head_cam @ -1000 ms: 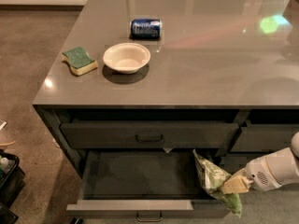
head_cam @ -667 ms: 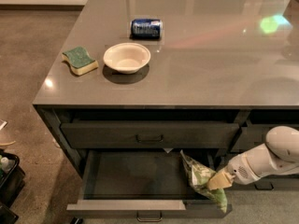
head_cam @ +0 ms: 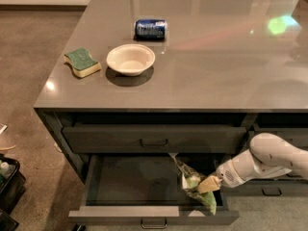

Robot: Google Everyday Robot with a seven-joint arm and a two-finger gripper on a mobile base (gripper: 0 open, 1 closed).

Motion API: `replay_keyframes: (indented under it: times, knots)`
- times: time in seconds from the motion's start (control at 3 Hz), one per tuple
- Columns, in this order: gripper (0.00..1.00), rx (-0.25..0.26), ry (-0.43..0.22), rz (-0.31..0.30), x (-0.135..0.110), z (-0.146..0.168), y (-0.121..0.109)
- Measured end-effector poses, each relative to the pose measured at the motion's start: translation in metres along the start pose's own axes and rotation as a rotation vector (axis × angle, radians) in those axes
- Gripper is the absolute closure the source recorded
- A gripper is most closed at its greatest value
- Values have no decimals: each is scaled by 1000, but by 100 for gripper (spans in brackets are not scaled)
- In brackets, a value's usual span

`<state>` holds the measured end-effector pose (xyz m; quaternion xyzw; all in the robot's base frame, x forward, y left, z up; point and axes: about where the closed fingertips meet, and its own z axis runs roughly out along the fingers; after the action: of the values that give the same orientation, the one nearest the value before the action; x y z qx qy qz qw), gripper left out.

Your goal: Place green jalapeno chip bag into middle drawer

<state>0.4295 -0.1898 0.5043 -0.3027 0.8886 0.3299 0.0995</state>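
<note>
The gripper (head_cam: 210, 184) is reaching in from the right over the right end of the open middle drawer (head_cam: 120, 211), and it is clamping the green jalapeno chip bag (head_cam: 188, 179) at the bag's right edge. The bag is slanting up and away to the gripper's left, inside the drawer's opening, with its lower corner dipping toward the drawer's front wall.
</note>
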Motion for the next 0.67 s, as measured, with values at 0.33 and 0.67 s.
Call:
replay_keyframes:
  times: [0.33,0.67]
  knots:
    - [100,100,-21,-35,5,6,10]
    - [100,212,2,-96,16,24,21]
